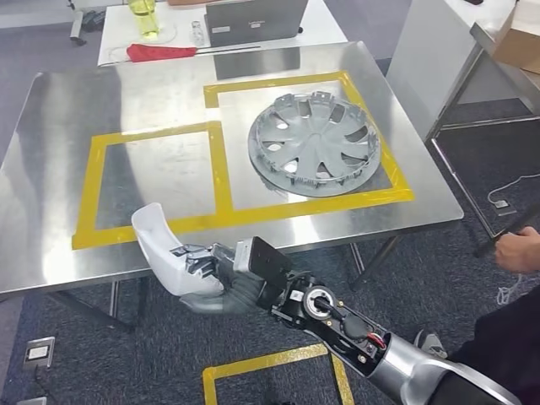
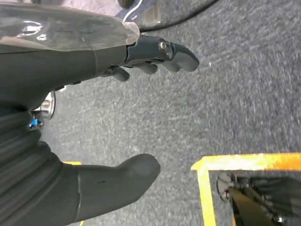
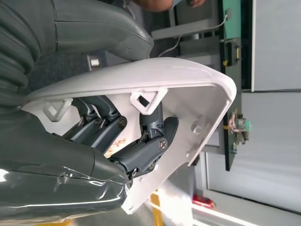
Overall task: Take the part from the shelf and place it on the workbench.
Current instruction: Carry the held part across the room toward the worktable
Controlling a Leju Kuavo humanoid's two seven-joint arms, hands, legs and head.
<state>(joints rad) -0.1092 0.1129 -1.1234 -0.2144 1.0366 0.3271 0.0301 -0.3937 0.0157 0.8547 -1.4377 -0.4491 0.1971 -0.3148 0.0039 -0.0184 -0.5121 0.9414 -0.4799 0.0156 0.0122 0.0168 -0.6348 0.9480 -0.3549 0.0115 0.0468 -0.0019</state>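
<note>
A curved white plastic part [image 1: 158, 246] is held in my right hand [image 1: 213, 274], whose arm reaches in from the lower right. The part hangs over the front edge of the steel workbench [image 1: 57, 143], just in front of the left yellow-taped rectangle [image 1: 93, 181]. In the right wrist view the dark fingers [image 3: 149, 146] curl inside the white part [image 3: 184, 84], against its ribbed inner face, with the thumb on its outer side. My left hand [image 2: 71, 66] hangs over grey carpet with fingers and thumb apart and nothing in it.
A grey wheel cover [image 1: 314, 143] lies in the right taped rectangle. A laptop [image 1: 255, 18], a red cloth [image 1: 159, 52] and a yellow bottle [image 1: 143, 17] sit on the far table. A person's hand [image 1: 519, 249] holds a dark rod at the right. Yellow tape [image 1: 267, 367] marks the floor.
</note>
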